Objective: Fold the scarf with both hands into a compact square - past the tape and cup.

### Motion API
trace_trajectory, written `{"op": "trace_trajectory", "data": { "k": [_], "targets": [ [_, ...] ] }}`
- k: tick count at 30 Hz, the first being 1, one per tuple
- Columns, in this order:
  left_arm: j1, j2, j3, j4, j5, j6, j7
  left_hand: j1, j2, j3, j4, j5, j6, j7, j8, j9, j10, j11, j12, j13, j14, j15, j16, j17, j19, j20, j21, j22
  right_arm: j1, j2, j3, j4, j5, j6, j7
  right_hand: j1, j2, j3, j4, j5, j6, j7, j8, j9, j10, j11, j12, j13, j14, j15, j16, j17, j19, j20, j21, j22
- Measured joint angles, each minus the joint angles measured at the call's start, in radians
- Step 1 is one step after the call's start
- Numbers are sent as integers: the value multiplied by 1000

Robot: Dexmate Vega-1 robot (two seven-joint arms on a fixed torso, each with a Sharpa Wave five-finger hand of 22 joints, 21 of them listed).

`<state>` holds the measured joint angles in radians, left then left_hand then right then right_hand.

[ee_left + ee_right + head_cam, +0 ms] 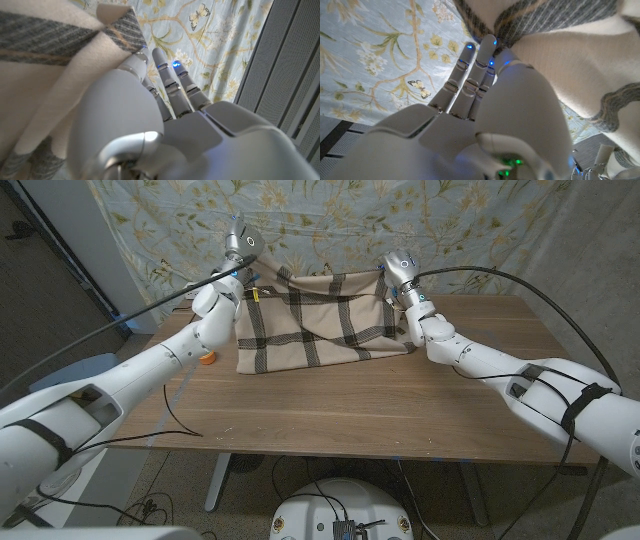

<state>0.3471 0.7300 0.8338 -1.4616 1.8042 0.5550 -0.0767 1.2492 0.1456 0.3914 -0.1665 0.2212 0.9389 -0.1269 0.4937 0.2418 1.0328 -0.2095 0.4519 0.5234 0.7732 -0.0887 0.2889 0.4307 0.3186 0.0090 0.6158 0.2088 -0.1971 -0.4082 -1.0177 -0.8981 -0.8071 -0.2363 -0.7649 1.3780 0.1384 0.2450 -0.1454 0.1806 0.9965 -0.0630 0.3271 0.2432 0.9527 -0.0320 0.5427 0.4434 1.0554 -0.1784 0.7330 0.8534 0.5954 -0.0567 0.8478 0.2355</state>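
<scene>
Light: even, soft indoor light over my table (380, 410).
Shadows: faint.
Edges: head view bends outward.
Focus: wrist views blur my nearest hand surfaces.
Glare: small blue fingertip lights.

A wooden table (380, 415) is seen in front of a floral backdrop curtain (480, 225). A small orange object (208, 360) is seen on table's left edge. A grey panel (50, 240) is set left of curtain.
</scene>
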Motion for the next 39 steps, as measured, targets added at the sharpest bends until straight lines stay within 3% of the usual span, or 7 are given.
{"op": "trace_trajectory", "data": {
  "k": [4,9,13,19,26,32,39],
  "targets": [
    [-33,-24,44,53,67,-1,-89,38,-19,22,-14,27,-59,-36,-81,-43,-45,-4,-67,-57,-33,12,-23,-9,-12,2,14,-5,27,12,-32,25,11,-17,42,18,19,17,5,0,-47,-10,-37,-4,-46,15,-39,-12,-48,14,-76,-49,-39,3,21,-15],
    [-67,-57,85,113,121,-6,-200,38,-27,10,6,29,-186,-1,-210,-58,-129,-3,-157,-124,-93,21,-56,-22,-42,3,28,-9,56,11,-67,9,18,-47,107,31,31,42,-3,0,-249,-35,-133,-22,-273,-24,-183,-79,-213,55,-304,-197,-134,9,75,-43],
    [-91,-82,109,151,148,-21,-304,-169,-11,1,82,-12,-415,58,-317,-63,-346,21,-258,-220,-265,35,-108,-102,-113,34,28,-11,83,1,-90,-25,26,-81,236,-118,2,6,66,0,-519,-15,-152,-41,-484,-19,-325,-132,-457,113,-490,-340,-236,13,61,-63],
    [-123,-110,140,194,152,-46,-450,-438,13,-21,186,-44,-712,113,-324,-62,-691,130,-275,-319,-487,47,-112,-191,-181,82,23,-11,118,-10,-118,-65,38,-111,402,-283,-10,-32,117,5,-811,7,-154,-50,-741,13,-373,-185,-707,135,-548,-421,-319,30,-8,-68],
    [-140,-124,162,200,95,-52,-529,-542,46,-14,248,-44,-727,65,-313,-62,-712,127,-254,-332,-469,49,-83,-210,-183,96,23,-11,126,-47,-124,-135,45,-128,617,-327,9,-21,128,12,-638,-36,-87,-53,-642,-4,-325,-210,-667,135,-512,-458,-293,44,-29,-68],
    [-110,-111,145,139,11,-25,-503,-624,38,-2,303,-44,-677,32,-297,-58,-643,103,-231,-330,-378,46,-59,-222,-174,104,32,-11,94,-98,-95,-227,53,-124,690,-399,23,-22,164,12,-594,-37,-83,-51,-609,2,-323,-221,-643,135,-498,-469,-277,46,-39,-66],
    [-34,-85,73,15,-149,8,-432,-763,-62,-81,328,-48,-642,22,-297,-58,-624,115,-225,-325,-381,45,-71,-235,-189,144,20,-14,35,-157,-46,-346,68,-117,748,-445,26,-33,194,8,-589,-32,-89,-50,-604,7,-323,-225,-629,133,-492,-473,-272,52,-46,-65]
  ]
}}
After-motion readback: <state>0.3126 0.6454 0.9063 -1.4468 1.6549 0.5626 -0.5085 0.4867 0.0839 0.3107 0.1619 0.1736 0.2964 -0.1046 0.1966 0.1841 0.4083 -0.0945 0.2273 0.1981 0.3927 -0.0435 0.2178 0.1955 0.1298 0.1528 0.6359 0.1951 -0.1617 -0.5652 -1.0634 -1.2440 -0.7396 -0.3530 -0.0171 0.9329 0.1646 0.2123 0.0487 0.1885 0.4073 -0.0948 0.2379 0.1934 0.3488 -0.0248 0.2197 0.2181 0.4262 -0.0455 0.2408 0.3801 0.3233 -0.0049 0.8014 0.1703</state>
